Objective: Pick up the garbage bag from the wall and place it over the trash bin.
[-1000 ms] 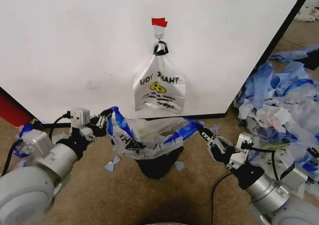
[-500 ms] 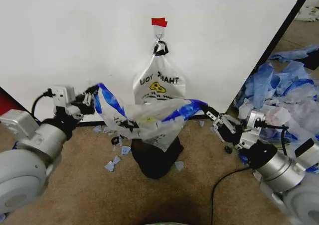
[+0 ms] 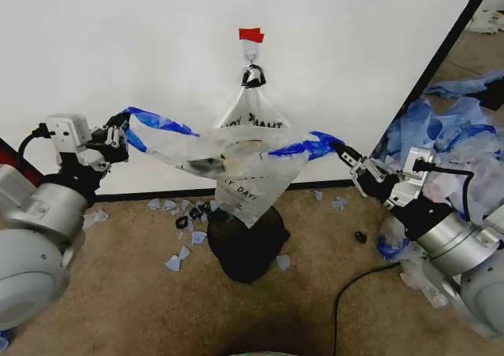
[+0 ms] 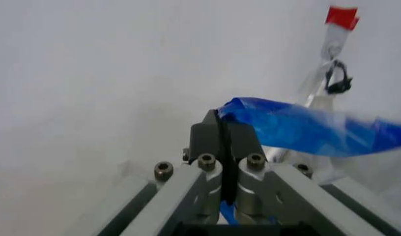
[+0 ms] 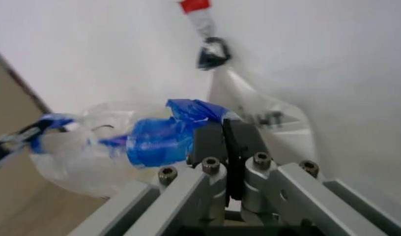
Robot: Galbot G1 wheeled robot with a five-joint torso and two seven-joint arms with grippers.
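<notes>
The garbage bag point(image 3: 236, 155), clear plastic with blue handles, hangs stretched wide between my two grippers in front of the wall point(image 3: 118, 49). My left gripper point(image 3: 122, 131) is shut on the bag's left blue handle point(image 4: 305, 130), and my right gripper point(image 3: 346, 153) is shut on the right blue handle point(image 5: 157, 140). The bag's lower end droops to the top of the trash bin point(image 3: 248, 250), a black mesh basket on the carpet directly below. In the wrist views, the left gripper point(image 4: 221, 128) and right gripper point(image 5: 221, 132) each have both fingers pressed together on blue plastic.
A second smiley bag with a black top point(image 3: 253, 116) hangs from the hook under red tape point(image 3: 251, 35). A heap of blue-and-white plastic scraps point(image 3: 449, 151) lies at the right. Small scraps point(image 3: 185, 214) and a black cable point(image 3: 354, 285) lie on the carpet near the bin.
Both grippers have risen and moved apart, lifting the bag from around the bin's mouth and stretching it wide above the bin.
</notes>
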